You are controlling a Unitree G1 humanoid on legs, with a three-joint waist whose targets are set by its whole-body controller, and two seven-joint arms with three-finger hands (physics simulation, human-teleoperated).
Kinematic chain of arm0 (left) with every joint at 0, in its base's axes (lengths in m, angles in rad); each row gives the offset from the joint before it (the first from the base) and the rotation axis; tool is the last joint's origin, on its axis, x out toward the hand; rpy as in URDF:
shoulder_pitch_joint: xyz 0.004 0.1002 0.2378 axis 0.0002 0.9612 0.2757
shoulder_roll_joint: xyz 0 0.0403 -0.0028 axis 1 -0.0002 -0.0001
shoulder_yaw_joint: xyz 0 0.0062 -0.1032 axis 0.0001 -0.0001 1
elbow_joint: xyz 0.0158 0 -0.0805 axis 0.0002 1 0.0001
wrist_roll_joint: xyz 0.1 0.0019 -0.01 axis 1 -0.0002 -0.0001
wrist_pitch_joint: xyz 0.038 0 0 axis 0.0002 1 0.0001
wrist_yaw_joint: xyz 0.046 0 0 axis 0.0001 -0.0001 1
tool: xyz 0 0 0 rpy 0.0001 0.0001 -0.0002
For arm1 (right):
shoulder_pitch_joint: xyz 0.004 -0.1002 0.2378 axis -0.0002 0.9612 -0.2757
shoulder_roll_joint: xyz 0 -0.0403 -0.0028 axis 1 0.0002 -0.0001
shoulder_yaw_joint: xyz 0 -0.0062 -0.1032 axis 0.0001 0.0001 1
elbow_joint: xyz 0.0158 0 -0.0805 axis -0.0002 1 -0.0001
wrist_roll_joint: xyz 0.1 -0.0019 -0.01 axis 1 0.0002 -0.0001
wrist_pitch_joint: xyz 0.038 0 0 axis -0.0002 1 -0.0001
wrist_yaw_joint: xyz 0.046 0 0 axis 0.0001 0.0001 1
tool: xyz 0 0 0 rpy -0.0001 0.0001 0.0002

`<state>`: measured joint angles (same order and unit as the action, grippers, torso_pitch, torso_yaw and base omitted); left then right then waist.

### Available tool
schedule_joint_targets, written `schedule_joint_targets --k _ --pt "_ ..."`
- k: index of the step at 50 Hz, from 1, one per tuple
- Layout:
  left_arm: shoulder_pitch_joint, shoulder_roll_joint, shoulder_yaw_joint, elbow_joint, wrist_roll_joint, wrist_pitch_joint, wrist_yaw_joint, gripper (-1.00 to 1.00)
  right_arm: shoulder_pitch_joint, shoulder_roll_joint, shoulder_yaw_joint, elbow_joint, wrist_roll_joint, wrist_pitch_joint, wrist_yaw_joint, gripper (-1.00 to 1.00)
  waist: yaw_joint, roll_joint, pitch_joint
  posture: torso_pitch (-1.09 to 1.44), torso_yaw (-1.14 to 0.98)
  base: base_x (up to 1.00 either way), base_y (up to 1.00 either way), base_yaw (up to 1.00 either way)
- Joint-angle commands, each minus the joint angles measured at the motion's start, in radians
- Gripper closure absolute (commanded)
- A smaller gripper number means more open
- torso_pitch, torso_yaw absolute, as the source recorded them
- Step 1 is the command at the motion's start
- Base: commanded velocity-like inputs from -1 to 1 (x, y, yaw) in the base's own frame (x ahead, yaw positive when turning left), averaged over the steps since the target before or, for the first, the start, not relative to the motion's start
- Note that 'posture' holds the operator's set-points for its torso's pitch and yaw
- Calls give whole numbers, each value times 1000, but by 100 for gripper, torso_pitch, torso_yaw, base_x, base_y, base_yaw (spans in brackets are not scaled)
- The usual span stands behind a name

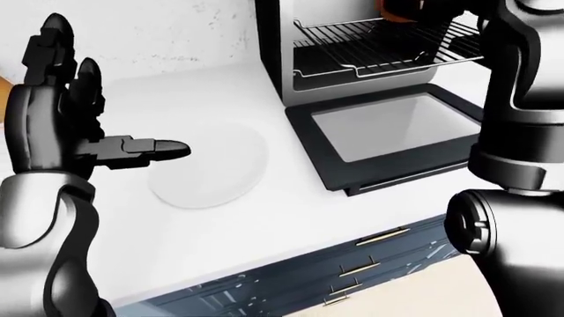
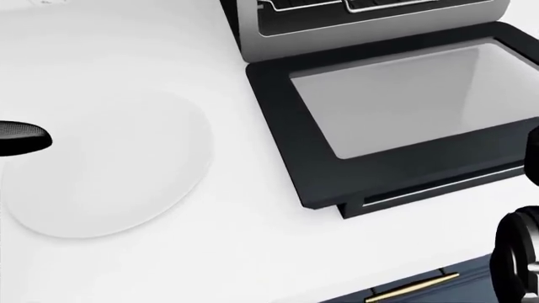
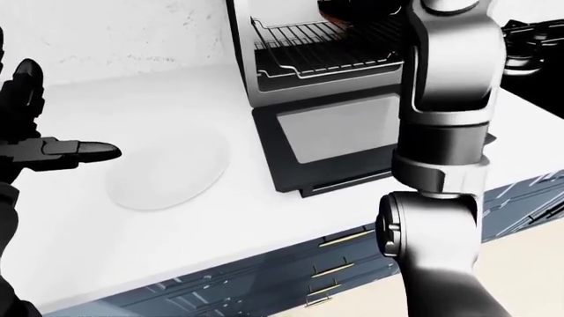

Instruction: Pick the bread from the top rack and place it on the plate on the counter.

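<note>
While your left hand (image 1: 61,119) hovers spread beside the round white plate (image 1: 211,168), your right hand, inside the wire-racked oven (image 1: 370,53), can't be judged.

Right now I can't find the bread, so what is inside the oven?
Inside the oven two wire racks show. A brown-orange bit sits at the top rack, likely the bread, but the right arm covers most of it.

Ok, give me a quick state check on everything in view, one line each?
Toaster oven door: open, folded down flat on the counter.
Top rack: in place inside the oven.
Bread: only an orange-brown edge shows on the top rack.
Plate: empty, flat on the counter.
Left hand: open, raised beside the plate, holding nothing.
Right hand: hidden up inside the oven, grip cannot be told.
Drawers: shut.
</note>
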<state>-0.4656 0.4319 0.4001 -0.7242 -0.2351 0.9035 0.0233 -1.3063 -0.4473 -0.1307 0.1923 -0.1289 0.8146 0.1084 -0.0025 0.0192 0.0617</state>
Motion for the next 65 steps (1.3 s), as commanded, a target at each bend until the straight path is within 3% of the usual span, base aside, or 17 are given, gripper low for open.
schedule_joint_targets --k 1,13,20,21,35,51,65 --pt "-21 11 14 -26 0 -29 2 -100 -45 -6 -5 -65 -10 19 13 100 0 0 -27 0 0 0 0 0" --pt "-13 -3 8 -24 -23 -43 -3 -100 -89 44 24 -236 -43 167 81 100 7 1 -24 0 3 0 0 0" --pt "-23 5 6 -27 -24 -34 0 -100 -139 78 33 -248 -42 195 103 100 19 7 -24 0 7 0 0 0" --pt "-24 6 7 -27 -26 -32 0 -100 -148 100 15 -252 -24 205 95 100 22 7 -23 0 7 0 0 0" --pt "-31 14 9 -36 -37 -18 2 -100 -202 150 57 -261 24 228 107 100 61 12 -23 0 14 0 0 0" --pt "-1 8 32 -49 -48 -22 8 -100 -247 183 94 -291 27 278 172 100 140 12 -25 0 22 0 0 0" --pt "5 12 35 -55 -52 -23 11 -100 -285 247 105 -229 -7 244 215 100 243 26 -34 0 29 0 0 0"
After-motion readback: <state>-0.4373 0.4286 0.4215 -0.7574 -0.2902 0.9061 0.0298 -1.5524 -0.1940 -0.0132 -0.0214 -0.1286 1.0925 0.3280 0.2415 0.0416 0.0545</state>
